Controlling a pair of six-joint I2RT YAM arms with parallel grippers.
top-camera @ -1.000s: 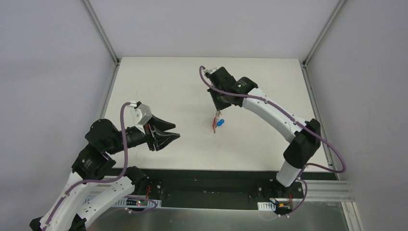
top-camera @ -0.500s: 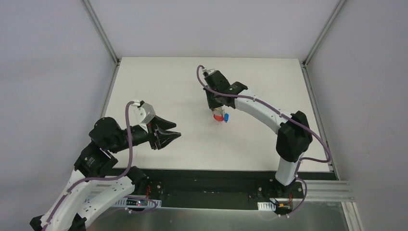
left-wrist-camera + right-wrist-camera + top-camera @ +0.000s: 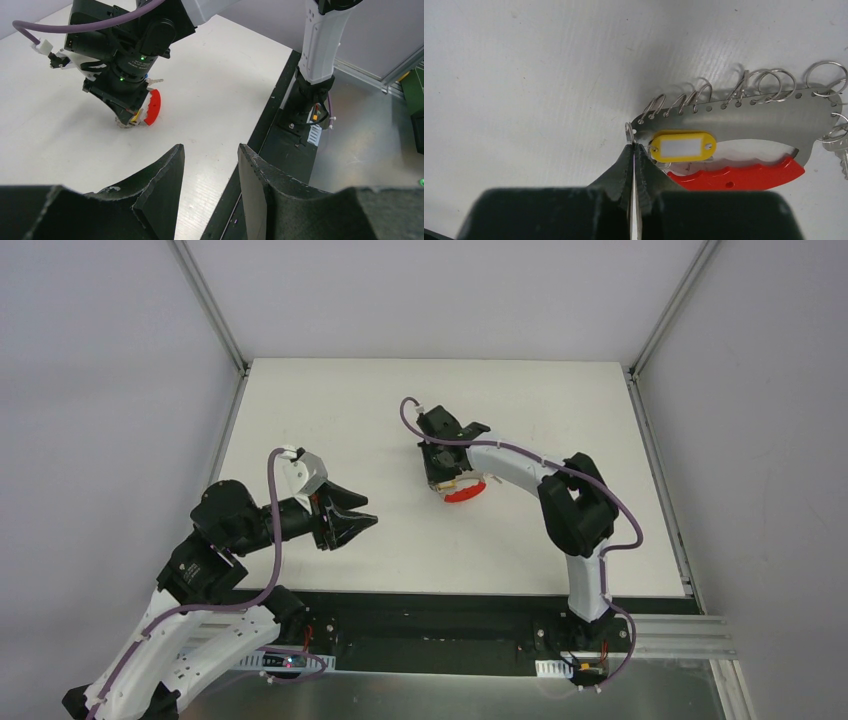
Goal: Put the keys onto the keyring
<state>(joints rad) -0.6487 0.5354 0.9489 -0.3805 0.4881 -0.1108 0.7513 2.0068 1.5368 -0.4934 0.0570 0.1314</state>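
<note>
Black left fingers (image 3: 160, 195): apart with nothing between them, hanging high over the desk (image 3: 330, 420), well apart from the work.
Step in hand: it looked like the right arm was setting the keyring down on the desk; no threading was under way yet.
Right fingers (image 3: 621, 175): pressed together, their tips on a small ring at the narrow tip of the keyring (image 3: 744, 115), apparently pinching it.
Keyring position: it lay flat on the desk near the middle, directly under the right wrist.
Keyring axis: in the right wrist view its long axis ran left to right, the narrow tip towards the fingers and the wide end pointing away to the right.
Keyring edges: small rings stood along the far edge, and the red grip (image 3: 744, 175) curved along the near edge.
Yellow tag (image 3: 684, 146): it lay on the plate just beside the fingertips, lengthwise along the same axis; whether a key blade sat under it could not be told.
Silver key (image 3: 841, 157): it hung off the wide end, partly cut off by the frame.
Next move: probably the right fingers opening to let go of the keyring, and the right arm lifting away.
</note>
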